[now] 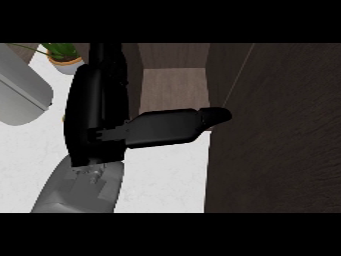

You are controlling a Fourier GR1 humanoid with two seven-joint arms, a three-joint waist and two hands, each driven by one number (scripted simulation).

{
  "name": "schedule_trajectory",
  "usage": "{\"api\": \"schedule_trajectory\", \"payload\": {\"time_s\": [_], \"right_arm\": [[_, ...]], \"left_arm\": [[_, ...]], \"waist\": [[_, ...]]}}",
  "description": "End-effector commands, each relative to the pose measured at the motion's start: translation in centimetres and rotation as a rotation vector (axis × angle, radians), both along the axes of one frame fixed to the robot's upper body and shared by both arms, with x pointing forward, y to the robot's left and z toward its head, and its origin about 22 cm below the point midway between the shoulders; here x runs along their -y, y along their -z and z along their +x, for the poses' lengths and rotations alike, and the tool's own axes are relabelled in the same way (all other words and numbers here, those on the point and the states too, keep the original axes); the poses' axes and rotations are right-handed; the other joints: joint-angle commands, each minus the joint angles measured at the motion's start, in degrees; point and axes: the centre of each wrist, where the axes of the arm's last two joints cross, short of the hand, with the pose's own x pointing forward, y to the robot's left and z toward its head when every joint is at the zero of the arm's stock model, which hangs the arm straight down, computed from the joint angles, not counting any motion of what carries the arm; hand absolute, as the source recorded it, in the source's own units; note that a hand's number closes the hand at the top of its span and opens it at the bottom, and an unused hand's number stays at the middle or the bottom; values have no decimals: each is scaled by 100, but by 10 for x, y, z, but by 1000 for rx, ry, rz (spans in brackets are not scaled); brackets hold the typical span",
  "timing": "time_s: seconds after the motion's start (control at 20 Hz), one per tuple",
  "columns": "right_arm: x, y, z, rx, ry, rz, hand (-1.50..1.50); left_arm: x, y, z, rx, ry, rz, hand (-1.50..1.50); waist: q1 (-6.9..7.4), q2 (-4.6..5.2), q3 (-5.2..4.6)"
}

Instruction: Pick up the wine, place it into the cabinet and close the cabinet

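**The empty hand is by the open cabinet**

At 10 o'clock there is a big, pale grey, round shape [10, 90]. I cannot tell what it is. Just beside it, at 11 o'clock, is a small green plant [62, 52] in a pot. It stands on the white counter [165, 175].

At 7 o'clock a grey forearm [81, 192] comes up from the bottom edge. At its end is the left hand [92, 112]. It is black and long, and it points up toward 12 o'clock. Its fingers hold nothing. The fingers and the thumb are both dark, so it is hard to see where one stops.

The thumb is in the middle of the view. It is stretched out sideways. Its tip points to 3 o'clock, tipped a little up.

At 12 o'clock, just past the thumb, is the cabinet [173, 85]. It is open, and its brown inside shows. The thumb is at the front of this opening.

From 1 o'clock to 5 o'clock is a big dark wood panel [284, 130]. The tip of the thumb meets its left edge.
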Motion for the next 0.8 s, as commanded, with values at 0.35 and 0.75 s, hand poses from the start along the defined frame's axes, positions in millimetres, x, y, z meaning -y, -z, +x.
{"api": "schedule_trajectory", "payload": {"time_s": [0.35, 0.75], "right_arm": [[1, -40, -40, 46, -1, 23, -150], [6, -38, -30, 50, 6, 25, -150]], "left_arm": [[-21, -11, -20, -21, -41, 14, -150], [-50, -9, -27, -14, -131, 66, -150]], "waist": [[68, 10, 17], [76, 20, 21]]}}
